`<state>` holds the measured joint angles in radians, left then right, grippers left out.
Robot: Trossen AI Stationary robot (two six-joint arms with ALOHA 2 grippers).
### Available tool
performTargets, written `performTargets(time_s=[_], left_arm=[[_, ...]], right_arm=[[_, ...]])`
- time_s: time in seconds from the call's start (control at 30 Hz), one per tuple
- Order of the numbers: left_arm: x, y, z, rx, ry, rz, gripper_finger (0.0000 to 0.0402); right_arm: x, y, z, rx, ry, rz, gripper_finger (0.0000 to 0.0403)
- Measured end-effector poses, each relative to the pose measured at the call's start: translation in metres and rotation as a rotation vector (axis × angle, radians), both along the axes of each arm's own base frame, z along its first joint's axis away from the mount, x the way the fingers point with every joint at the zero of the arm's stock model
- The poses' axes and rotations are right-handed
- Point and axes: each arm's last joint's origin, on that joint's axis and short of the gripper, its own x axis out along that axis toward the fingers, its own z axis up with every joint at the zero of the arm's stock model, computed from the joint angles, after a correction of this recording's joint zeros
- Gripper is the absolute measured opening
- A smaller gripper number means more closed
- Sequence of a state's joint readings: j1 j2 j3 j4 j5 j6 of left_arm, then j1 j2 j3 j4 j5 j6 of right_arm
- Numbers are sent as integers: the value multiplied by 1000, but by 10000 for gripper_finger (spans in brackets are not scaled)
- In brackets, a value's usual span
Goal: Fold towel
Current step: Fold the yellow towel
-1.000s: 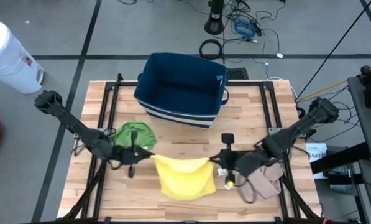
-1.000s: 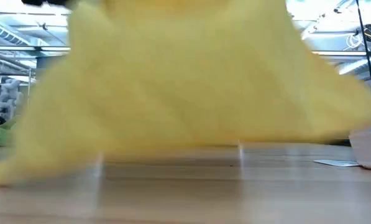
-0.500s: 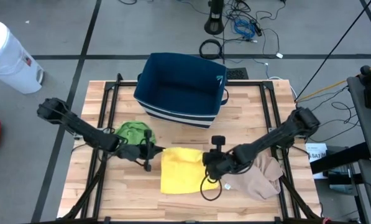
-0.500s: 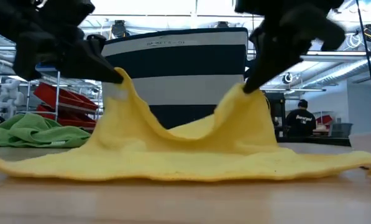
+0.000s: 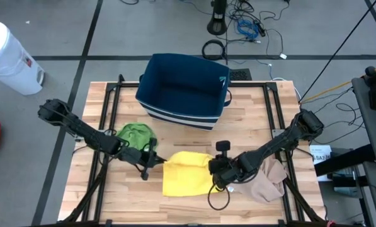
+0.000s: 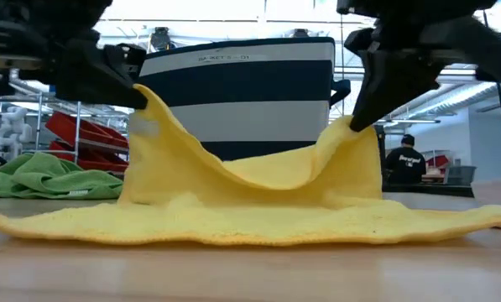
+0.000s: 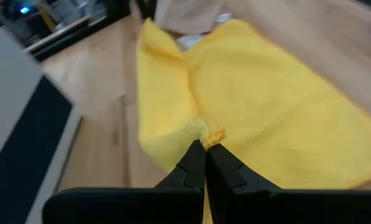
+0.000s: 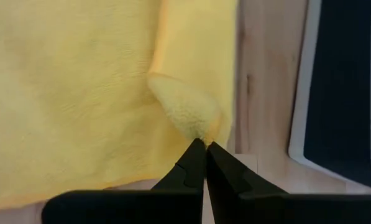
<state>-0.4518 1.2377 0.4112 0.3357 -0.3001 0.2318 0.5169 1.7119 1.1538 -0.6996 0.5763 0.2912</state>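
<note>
Here, the yellow towel (image 5: 188,172) is lying on the wooden table (image 5: 188,135), in front of the navy bin (image 5: 184,88) and between a crumpled green cloth (image 5: 136,135) and a beige cloth (image 5: 267,181). The left gripper (image 5: 159,159) is pinching the towel's far left corner with its fingers (image 7: 194,168) pressed together, and the right gripper (image 5: 214,169) is clamping the far right corner in the same way. In the low view both corners are standing lifted off the table, the fabric is sagging between them, and the towel's near edge is resting flat on the wood. The striped bin is sitting just behind the towel, and a person is standing in the room beyond the table.
</note>
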Motion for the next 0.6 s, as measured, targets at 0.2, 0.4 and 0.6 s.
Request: performTargets(time_s=[0.2,0.4,0.6], left_arm=[[-6,-14,1,-2,-5,-154,0],[-10,-23,1,-52,16,-237,0],[-11,-27,-5,-73,52,-242,0]], right_arm=[[-11,20,0,-20,16,111,0],[-23,41,0,-6,2,178,0],[-31,52,0,41,9,200,0]])
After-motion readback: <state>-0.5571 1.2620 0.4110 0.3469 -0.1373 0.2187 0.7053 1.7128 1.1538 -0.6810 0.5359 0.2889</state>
